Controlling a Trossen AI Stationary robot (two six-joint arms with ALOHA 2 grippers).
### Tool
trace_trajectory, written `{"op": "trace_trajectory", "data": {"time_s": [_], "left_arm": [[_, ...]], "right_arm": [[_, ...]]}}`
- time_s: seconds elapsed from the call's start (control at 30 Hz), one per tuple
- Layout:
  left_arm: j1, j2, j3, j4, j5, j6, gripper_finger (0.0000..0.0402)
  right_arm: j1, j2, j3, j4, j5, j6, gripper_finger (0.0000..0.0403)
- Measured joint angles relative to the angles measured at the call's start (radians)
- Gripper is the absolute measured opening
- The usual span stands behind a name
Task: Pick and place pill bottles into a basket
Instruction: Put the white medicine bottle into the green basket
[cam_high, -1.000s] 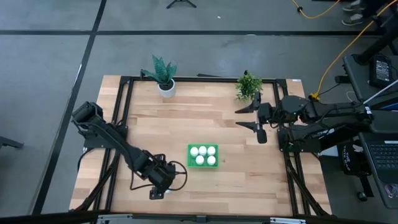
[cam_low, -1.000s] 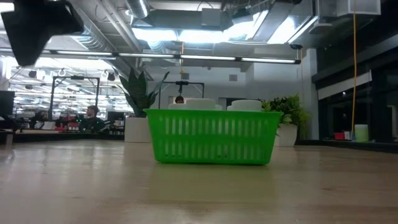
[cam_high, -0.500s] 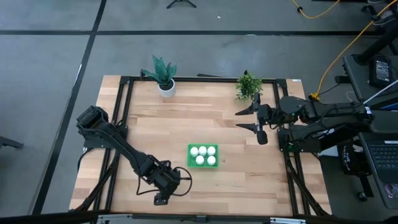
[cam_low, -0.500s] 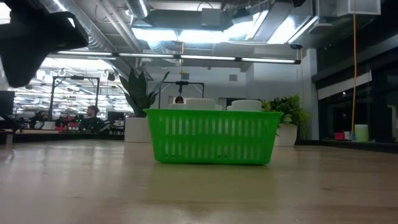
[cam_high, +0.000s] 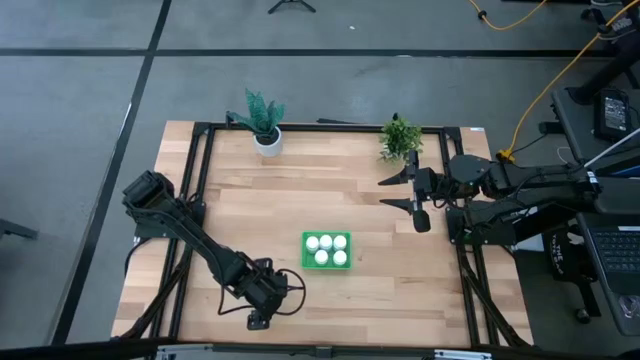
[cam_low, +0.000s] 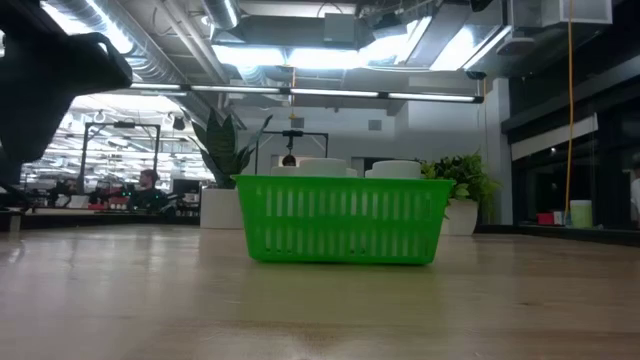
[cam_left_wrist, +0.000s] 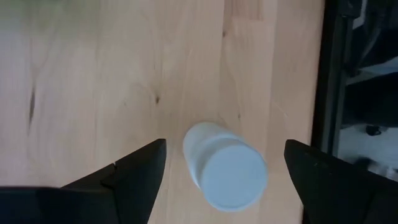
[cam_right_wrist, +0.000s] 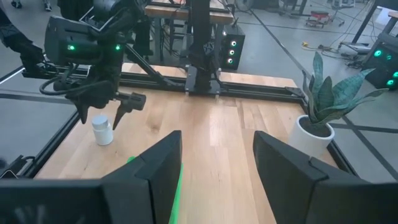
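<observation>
A white pill bottle (cam_left_wrist: 224, 171) stands upright on its base on the wood table near the near edge. It also shows in the right wrist view (cam_right_wrist: 102, 130). My left gripper (cam_left_wrist: 225, 148) hovers over it, open, with one finger on either side of the bottle and a gap to each. In the high view my left gripper (cam_high: 262, 305) is left of and nearer than the green basket (cam_high: 327, 250). The basket holds several white bottles (cam_high: 321, 243). My right gripper (cam_high: 392, 192) is open and empty at the far right.
A potted plant in a white pot (cam_high: 266, 140) stands at the far edge and a second green plant (cam_high: 400, 135) at the far right. The table's black frame (cam_left_wrist: 339, 74) runs close beside the bottle. Bare wood lies between the basket and the far plants.
My left gripper has moved a little toward the table's near edge and slightly right in the first half second, then held about still. In the low view its dark body now reaches lower. The basket and my right arm have kept still.
</observation>
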Motion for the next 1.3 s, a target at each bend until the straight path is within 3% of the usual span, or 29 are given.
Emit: {"op": "trace_trajectory", "data": {"time_s": [0.53, 0.73, 1.0, 1.3], "left_arm": [[-0.016, 0.092, -0.004, 0.013, -0.002, -0.015, 0.0313], [-0.021, 0.095, -0.005, 0.008, 0.02, -0.026, 0.0269], [-0.014, 0.076, -0.005, -0.008, 0.029, -0.026, 0.0176], [0.007, 0.052, -0.005, -0.024, 0.031, 0.052, 0.0175]], "right_arm": [[0.0, 0.0, 0.0, -0.001, 0.0, 0.0, 0.0201], [0.0, 0.0, 0.0, -0.002, 0.0, 0.001, 0.0201], [0.0, 0.0, 0.0, -0.002, 0.0, -0.016, 0.0201], [0.0, 0.0, 0.0, -0.002, 0.0, -0.019, 0.0201]]}}
